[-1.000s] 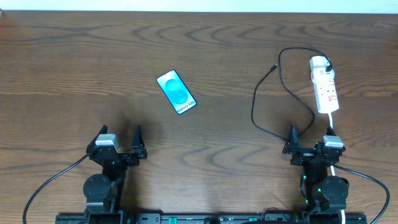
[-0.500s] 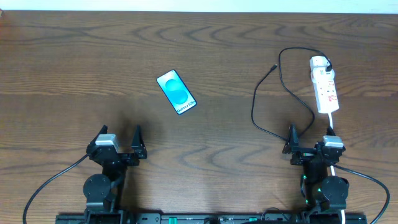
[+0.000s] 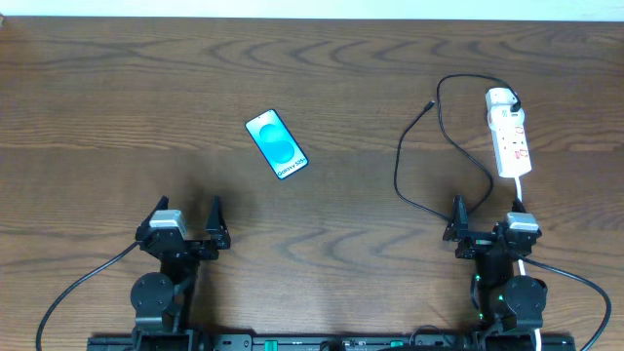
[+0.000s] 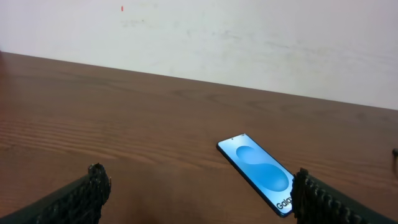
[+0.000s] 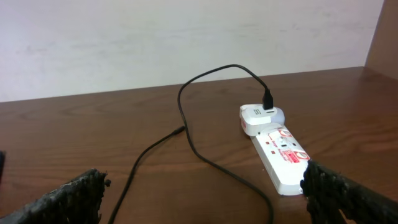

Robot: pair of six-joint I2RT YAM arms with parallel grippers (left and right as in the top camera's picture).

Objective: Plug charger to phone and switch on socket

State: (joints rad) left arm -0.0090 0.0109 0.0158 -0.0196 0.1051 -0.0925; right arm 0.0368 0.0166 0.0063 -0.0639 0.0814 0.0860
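Note:
The phone (image 3: 277, 144) lies flat on the table, blue screen up, left of centre; it also shows in the left wrist view (image 4: 256, 173). The white socket strip (image 3: 511, 136) lies at the far right, with a white plug at its far end; it also shows in the right wrist view (image 5: 278, 149). The black charger cable (image 3: 444, 146) loops from that plug, its free connector (image 3: 432, 102) resting on the table left of the strip. My left gripper (image 3: 188, 222) is open and empty near the front edge, well short of the phone. My right gripper (image 3: 485, 216) is open and empty, just in front of the strip.
The dark wooden table (image 3: 117, 117) runs back to a pale wall (image 4: 249, 37). A white cord (image 3: 521, 200) leads from the strip's near end towards the right arm. Black arm cables trail off the front edge.

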